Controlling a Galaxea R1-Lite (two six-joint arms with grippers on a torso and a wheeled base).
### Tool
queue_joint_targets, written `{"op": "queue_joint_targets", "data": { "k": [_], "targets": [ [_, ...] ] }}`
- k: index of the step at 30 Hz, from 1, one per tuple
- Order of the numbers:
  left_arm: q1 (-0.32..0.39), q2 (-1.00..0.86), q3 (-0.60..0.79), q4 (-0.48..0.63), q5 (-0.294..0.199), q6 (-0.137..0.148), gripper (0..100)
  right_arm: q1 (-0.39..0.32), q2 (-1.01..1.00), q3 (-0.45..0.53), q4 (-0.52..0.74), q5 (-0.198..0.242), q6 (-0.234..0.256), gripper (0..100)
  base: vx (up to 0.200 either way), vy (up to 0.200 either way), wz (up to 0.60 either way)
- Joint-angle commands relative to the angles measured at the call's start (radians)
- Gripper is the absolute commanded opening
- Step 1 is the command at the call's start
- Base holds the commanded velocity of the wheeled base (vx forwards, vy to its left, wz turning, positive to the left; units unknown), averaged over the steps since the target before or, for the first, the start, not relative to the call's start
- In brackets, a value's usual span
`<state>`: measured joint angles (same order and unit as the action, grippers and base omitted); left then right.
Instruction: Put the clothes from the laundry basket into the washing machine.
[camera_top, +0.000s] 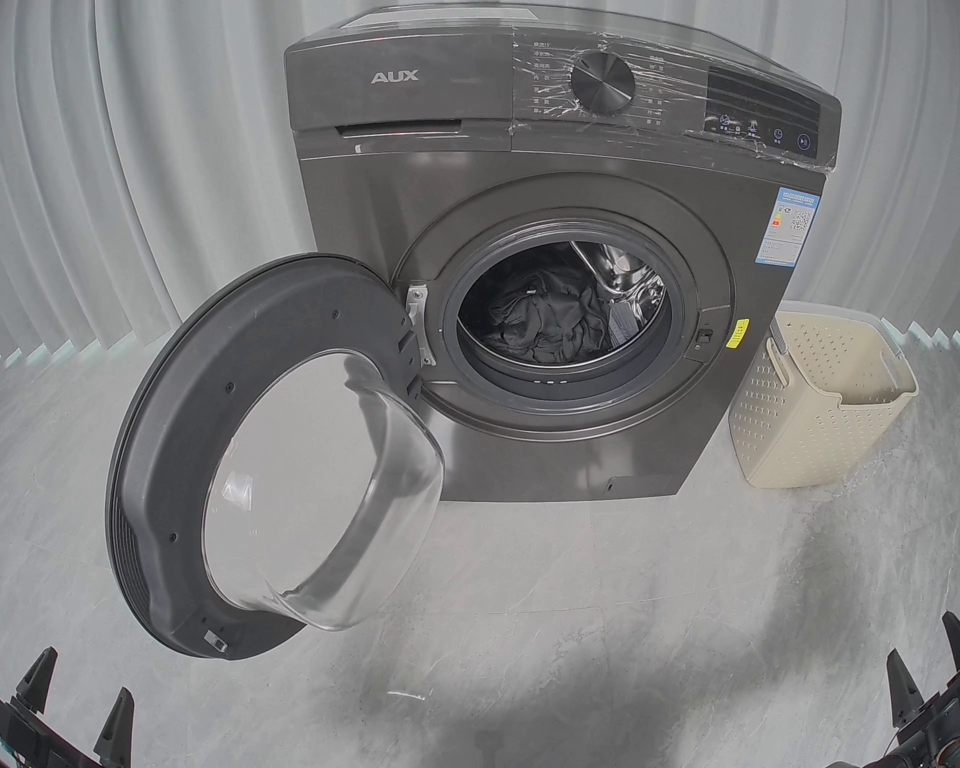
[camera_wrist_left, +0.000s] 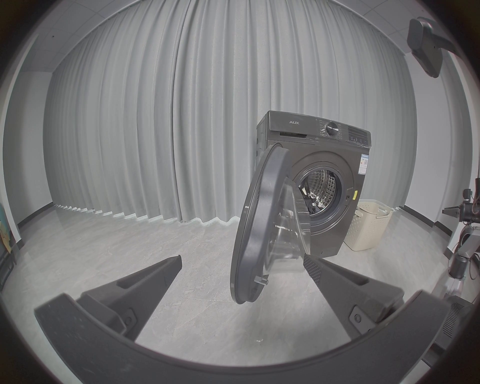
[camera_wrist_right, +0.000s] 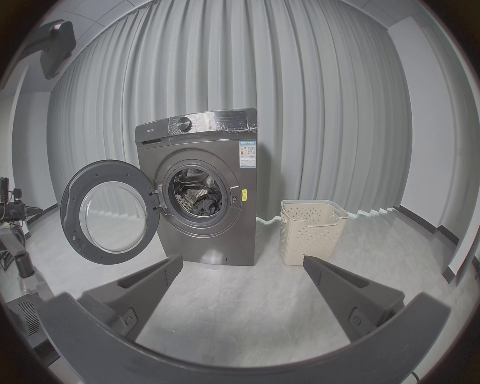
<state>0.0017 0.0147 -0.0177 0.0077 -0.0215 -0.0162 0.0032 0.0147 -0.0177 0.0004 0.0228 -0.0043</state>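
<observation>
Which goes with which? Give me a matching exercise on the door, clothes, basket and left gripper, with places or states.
1 door
2 clothes
3 basket
4 left gripper

a inside the drum
b spread, holding nothing
c swung wide open
d standing right of the washer

Pairs: 1-c, 2-a, 3-d, 4-b.

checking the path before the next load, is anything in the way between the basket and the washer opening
Nothing visible. The basket stands right of the washer, whose door hangs open on the other side, away from that path; dark clothes lie inside.
</observation>
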Motion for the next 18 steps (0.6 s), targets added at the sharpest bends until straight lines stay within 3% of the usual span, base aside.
{"op": "queue_joint_targets", "data": {
  "k": [1,3,18],
  "targets": [
    [0.000,-0.015,0.015,0.000,0.000,-0.001,100,0.000,-0.015,0.018,0.000,0.000,0.000,100,-0.200,0.000,0.00],
    [0.000,-0.015,0.015,0.000,0.000,0.002,100,0.001,-0.015,0.018,0.000,0.000,0.000,100,-0.200,0.000,0.00],
    [0.003,-0.015,0.016,-0.003,0.000,0.015,100,0.001,-0.015,0.018,0.000,0.000,0.000,100,0.000,0.000,0.00]
  ]
}}
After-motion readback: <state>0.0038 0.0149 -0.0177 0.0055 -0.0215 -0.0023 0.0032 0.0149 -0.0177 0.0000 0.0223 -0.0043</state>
